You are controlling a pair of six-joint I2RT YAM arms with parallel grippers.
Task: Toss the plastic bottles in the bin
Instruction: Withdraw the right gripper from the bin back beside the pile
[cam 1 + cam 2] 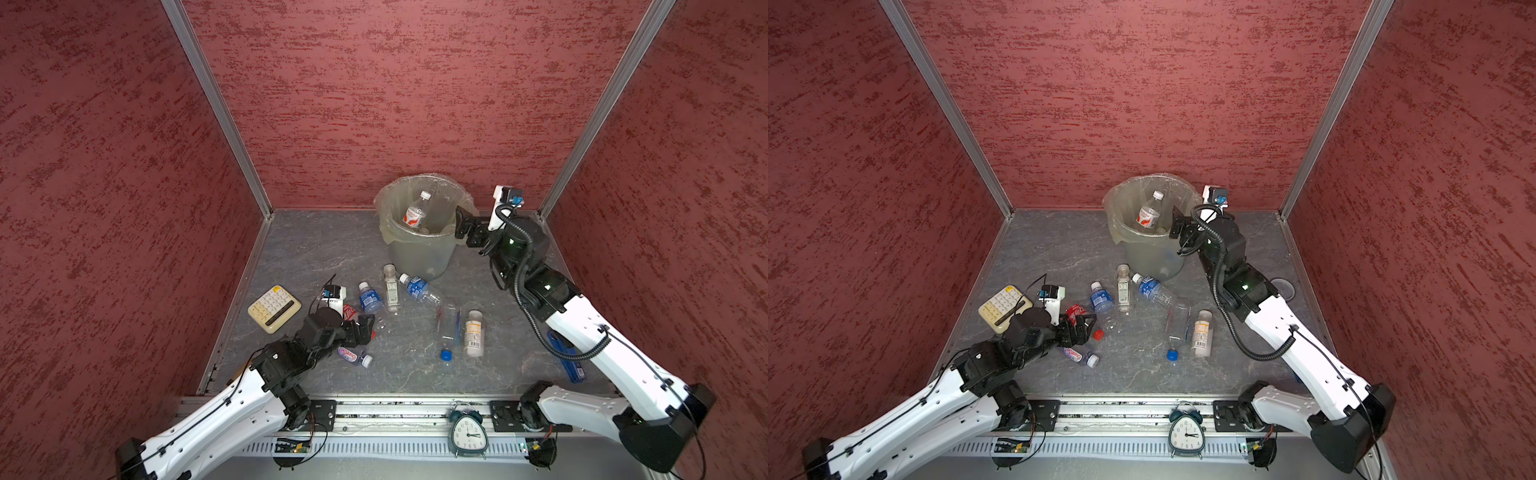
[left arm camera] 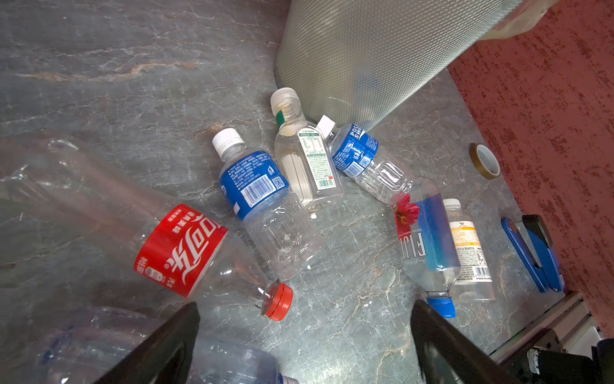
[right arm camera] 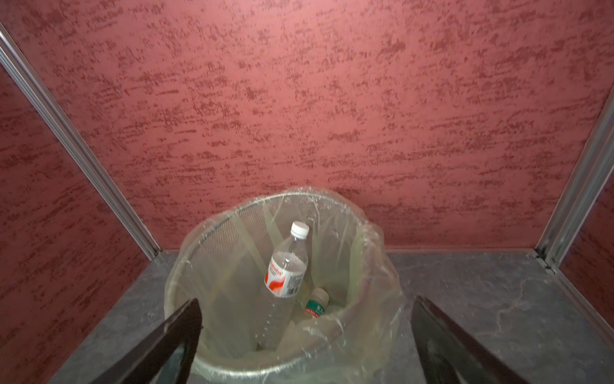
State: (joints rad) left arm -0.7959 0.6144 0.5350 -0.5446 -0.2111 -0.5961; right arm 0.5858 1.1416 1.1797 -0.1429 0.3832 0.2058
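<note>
Both tools stand wide open and empty. The right tool (image 3: 306,299) hangs at the right side of the bin (image 1: 415,253) rim, facing in. The left tool (image 2: 304,304) hovers low at the cap end of the red-label bottle (image 2: 181,249).

Two plastic bottles are in the bin: a red-and-white-label bottle (image 3: 285,276) leaning upright and a green-label bottle (image 3: 315,304) below it. Seven show on the counter (image 1: 311,249), nearer than the bin:
- the red-label bottle and a purple-label bottle (image 1: 353,356), both by the left tool
- a barcode blue-label bottle (image 2: 255,189), a white-label bottle (image 2: 307,159) and a second blue-label bottle (image 2: 358,153), side by side
- farther right, a blue-capped bottle (image 2: 428,239) beside an orange-label bottle (image 2: 468,249)

By that count the task looks early, with most of it ahead. The calculator (image 1: 274,307), tape roll (image 2: 485,161) and stapler (image 2: 531,252) are not for the bin.
</note>
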